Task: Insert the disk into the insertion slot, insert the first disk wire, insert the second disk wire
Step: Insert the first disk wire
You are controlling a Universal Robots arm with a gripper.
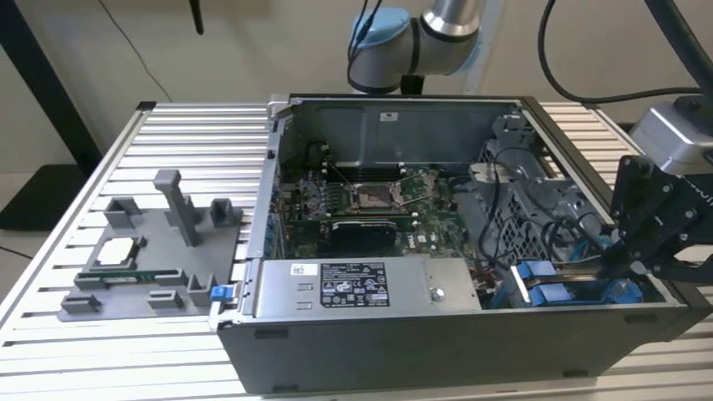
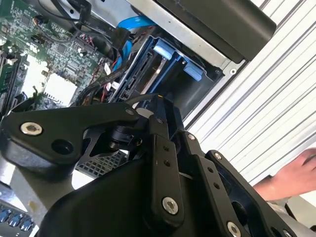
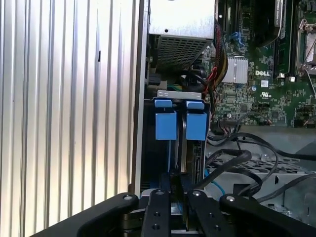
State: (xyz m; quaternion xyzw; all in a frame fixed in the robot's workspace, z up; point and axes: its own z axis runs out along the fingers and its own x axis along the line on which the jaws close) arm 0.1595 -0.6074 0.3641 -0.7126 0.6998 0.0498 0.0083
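The disk [image 3: 191,148] sits on edge in the insertion slot [image 3: 178,94] of the drive cage, its blue carrier tab [image 3: 196,126] beside a second blue tab [image 3: 165,126]. In the exterior view the blue carriers [image 1: 555,294] lie at the case's front corner on the exterior view's right. My gripper [image 1: 610,267] hangs just over them. Both wrist views show its black fingers close together at the disk's connector end [image 2: 140,74], with a black disk wire [image 3: 224,165] running out from between them. The gripper [image 3: 175,181] looks shut on that wire's end.
The open computer case [image 1: 446,334] lies on a slatted aluminium table [image 1: 112,351]. Inside are the motherboard [image 1: 368,200], a grey power supply box [image 1: 356,288] and loose cables [image 1: 523,209]. A grey parts fixture [image 1: 145,251] lies on the exterior view's left. A person's hand [image 2: 291,173] rests near the case.
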